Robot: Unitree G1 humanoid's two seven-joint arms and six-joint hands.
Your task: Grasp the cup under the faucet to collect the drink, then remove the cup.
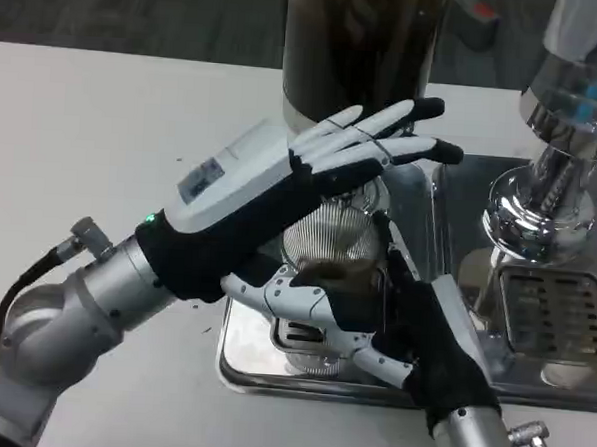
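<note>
Head view — the clear ribbed cup [329,247] stands upright on the steel drip tray [240,353], near the dark dispenser [363,49]. The right hand [368,322] reaches for it from the near right, fingers open at its lower wall. The left hand [311,169] hovers flat above the rim, fingers spread, holding nothing — the right is the one at it.

Mid-frame, the right hand [373,323] reaches for a ribbed clear cup [329,247] on the steel drip tray [233,365], while the left hand [301,179] stretches flat above it.
</note>
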